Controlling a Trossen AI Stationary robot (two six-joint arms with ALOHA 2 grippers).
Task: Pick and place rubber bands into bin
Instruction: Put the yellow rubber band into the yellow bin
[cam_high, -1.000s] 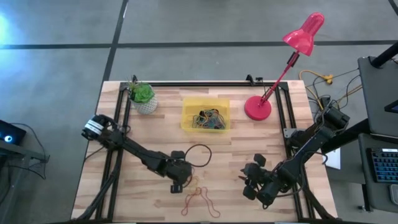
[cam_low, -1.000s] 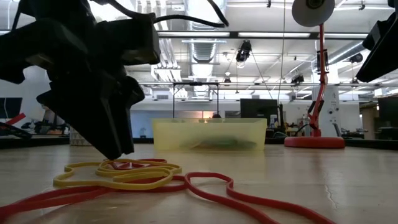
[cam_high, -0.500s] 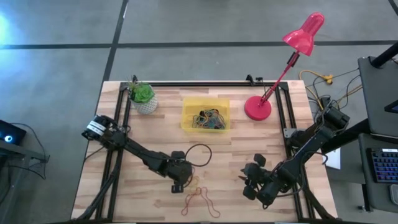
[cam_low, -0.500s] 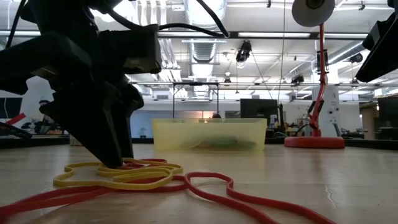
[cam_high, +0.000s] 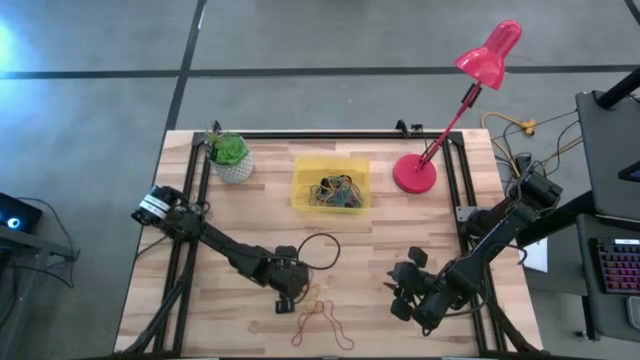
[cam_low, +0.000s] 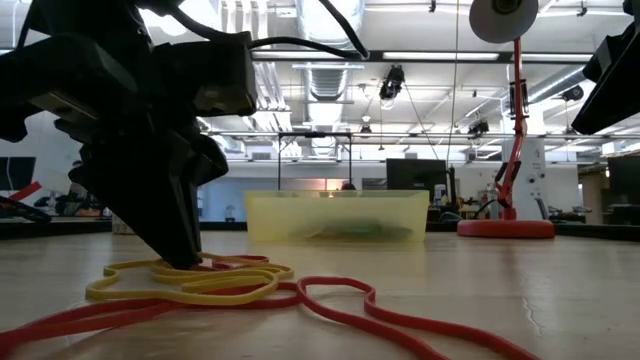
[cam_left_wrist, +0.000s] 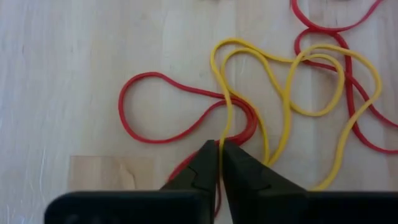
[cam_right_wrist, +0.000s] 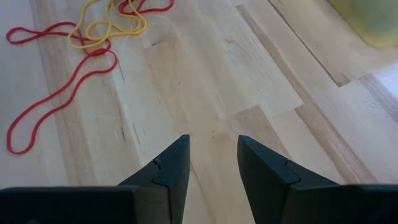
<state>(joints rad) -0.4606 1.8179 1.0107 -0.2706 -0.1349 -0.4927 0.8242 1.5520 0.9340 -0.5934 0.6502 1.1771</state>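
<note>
A tangle of yellow (cam_left_wrist: 292, 81) and red rubber bands (cam_left_wrist: 155, 109) lies flat on the wood near the table's front edge (cam_high: 320, 318). My left gripper (cam_left_wrist: 219, 148) stands on this tangle with its tips down on the table, shut on a yellow strand; the low view shows it (cam_low: 180, 255) at the middle of the yellow heap, toward its far side. The yellow bin (cam_high: 331, 183) stands at the far middle and holds several bands. My right gripper (cam_right_wrist: 213, 146) hangs open over bare wood at the front right (cam_high: 402, 298), touching nothing. My left gripper pinches one strand of the yellow rubber band (cam_left_wrist: 221, 135) between its two fingertips, where it crosses a red band. The fingers come slanting down from the table's left. The band still lies slack on the table, its loops spread beyond the tips.
A thin black cable loop (cam_high: 318, 248) lies just beyond my left gripper. A white plant pot (cam_high: 232, 158) stands at the far left and a red lamp (cam_high: 415, 172) at the far right. Bare wood lies between the bands and the bin.
My left gripper has shut its fingers on the yellow band while coming down a little onto the heap. The bands have stayed flat on the table.
</note>
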